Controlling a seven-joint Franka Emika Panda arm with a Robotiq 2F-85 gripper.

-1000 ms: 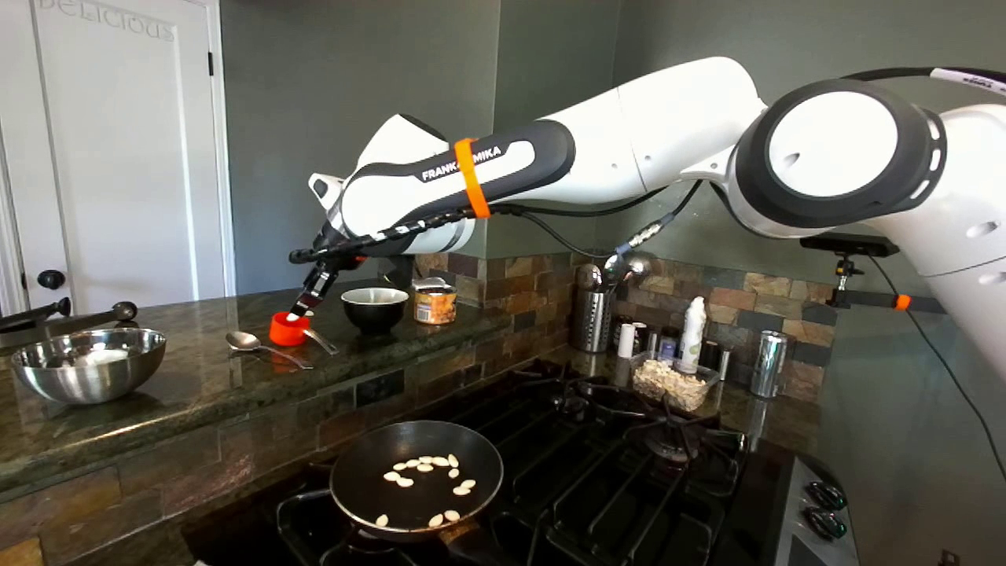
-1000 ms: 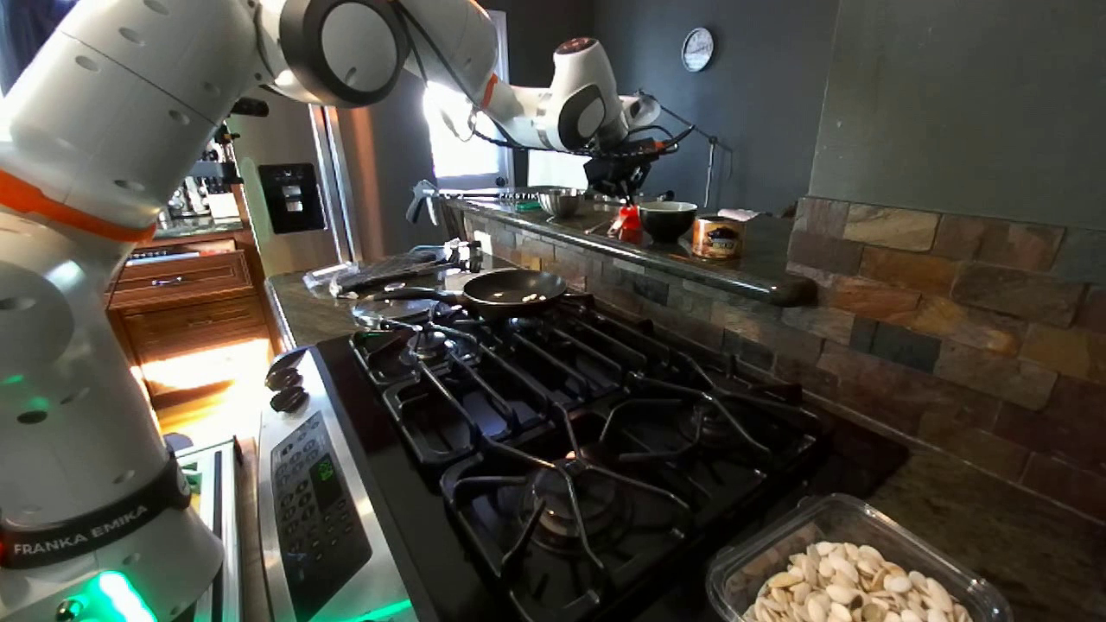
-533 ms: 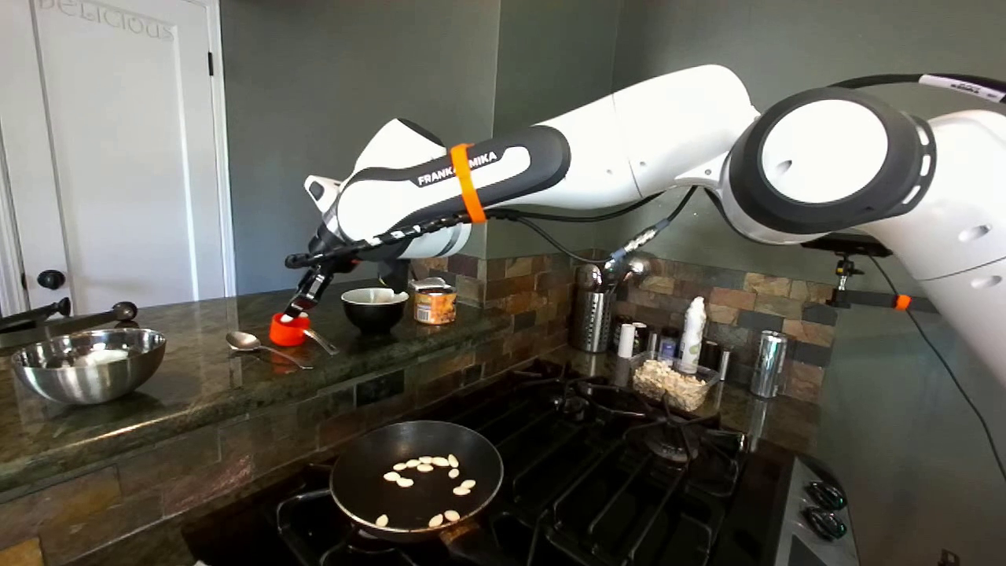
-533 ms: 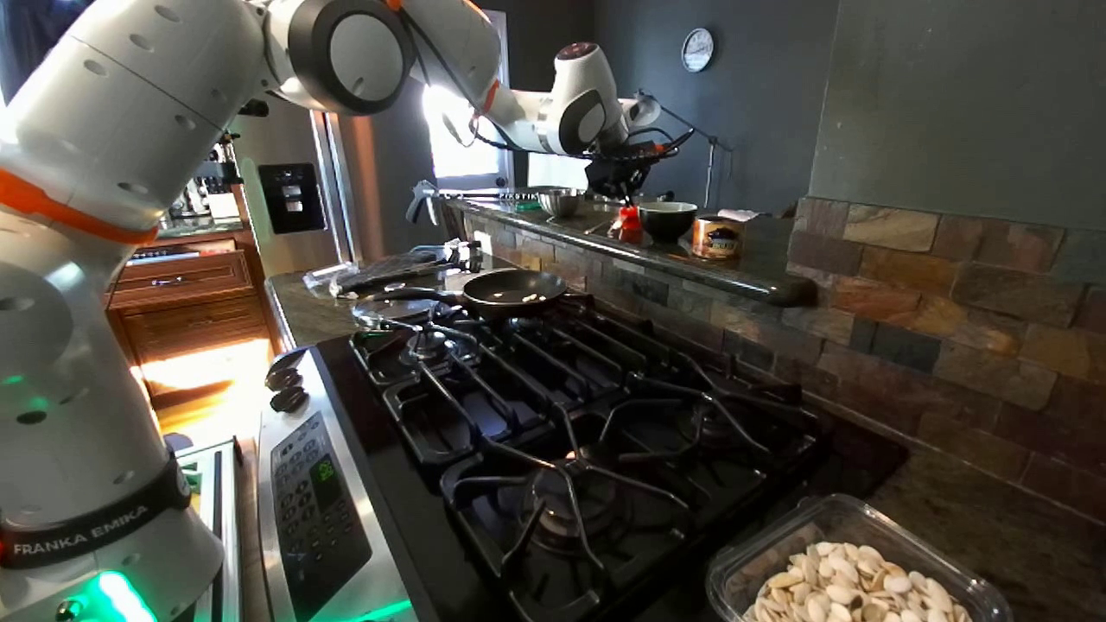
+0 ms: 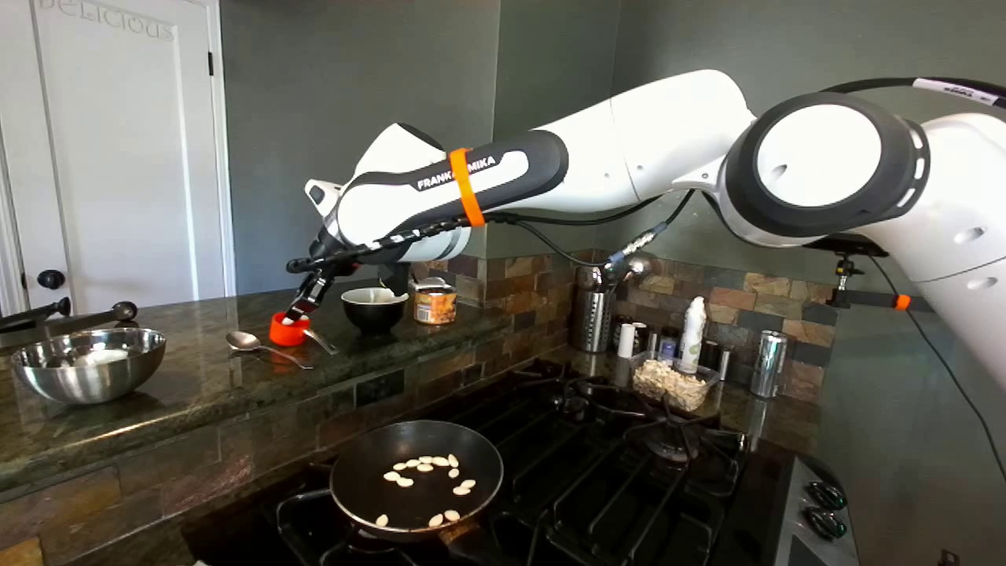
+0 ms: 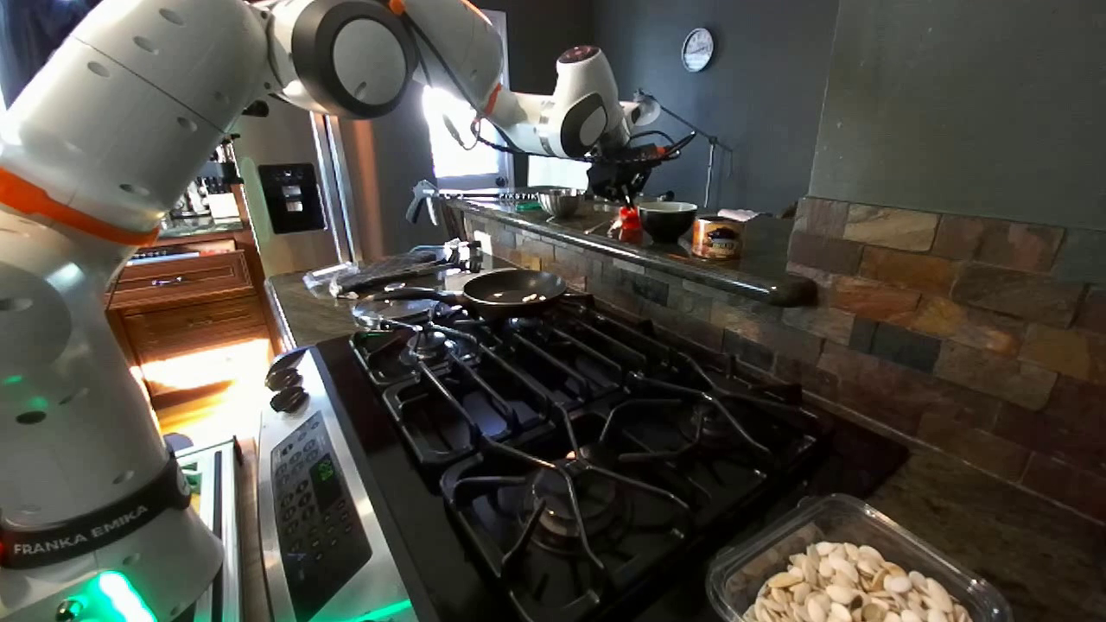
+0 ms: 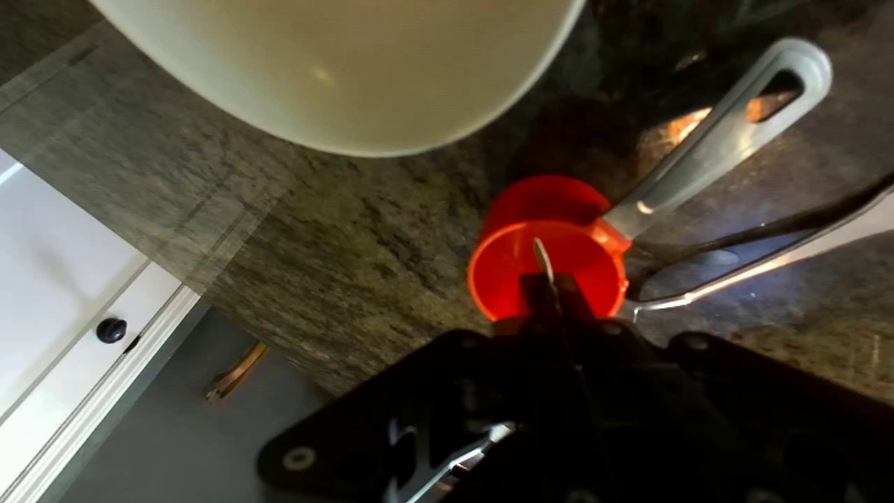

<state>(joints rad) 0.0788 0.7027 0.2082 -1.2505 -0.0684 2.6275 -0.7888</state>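
My gripper (image 7: pixel 549 281) points down over the red measuring cup (image 7: pixel 520 202) on the counter. Its fingers are together with a thin pale seed (image 7: pixel 541 253) pinched edge-on between the tips. In the wrist view the seed and fingertips show against the cup's inside. In an exterior view the fingertips are at the rim of the cup (image 5: pixel 288 336), and a white speck shows there. The cup's metal handle (image 7: pixel 719 147) points away from the gripper. A metal spoon (image 5: pixel 244 340) lies beside the cup. A dark bowl with a pale inside (image 7: pixel 349 105) stands close by.
A can (image 5: pixel 435 305) stands beyond the dark bowl (image 5: pixel 374 316). A steel bowl (image 5: pixel 86 376) sits farther along the counter. Below, a frying pan (image 5: pixel 365 464) with several seeds rests on the stove grates (image 6: pixel 562 415). A clear plastic container (image 6: pixel 734 561) holds many seeds.
The arm has lowered slightly. The gripper's tips have stayed at the red cup's rim, with the pale seed still between them. The cup has not moved.
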